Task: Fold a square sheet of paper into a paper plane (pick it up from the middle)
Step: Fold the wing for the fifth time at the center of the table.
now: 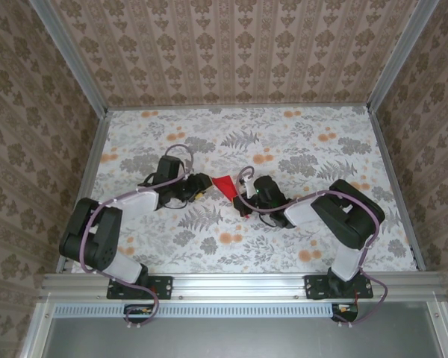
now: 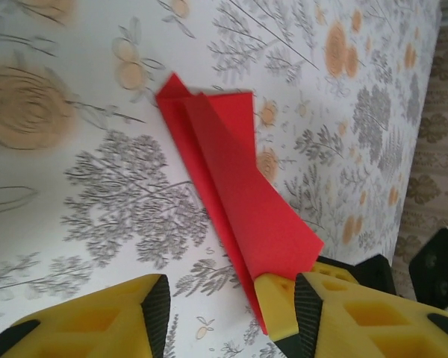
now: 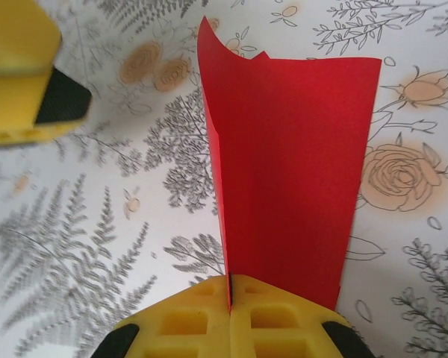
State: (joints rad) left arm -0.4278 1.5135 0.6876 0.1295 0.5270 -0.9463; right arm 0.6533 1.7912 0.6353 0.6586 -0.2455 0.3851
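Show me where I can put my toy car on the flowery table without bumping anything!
Bare: the wide far strip of the flowery table along the back wall, and the near patch between the two arm bases. Crowded: the middle, where the left gripper and right gripper meet at the folded bright red paper sheet.

Soft, even light fills the overhead view. The table (image 1: pixel 284 134) is bright and free of glare, and the arms throw only faint, short shadows beneath them. Detail there is small but fairly sharp, and the wide lens splays the walls outward toward the frame edges.

In the left wrist view the red paper (image 2: pixel 239 186) is crisp and saturated, one folded face shaded darker. The table print at the left edge smears into blur, and the left fingers (image 2: pixel 119 313) look soft at the bottom.

In the right wrist view the paper is evenly lit. The right fingers (image 3: pixel 209 321) are slightly soft, and the left fingers at upper left are heavily out of focus.
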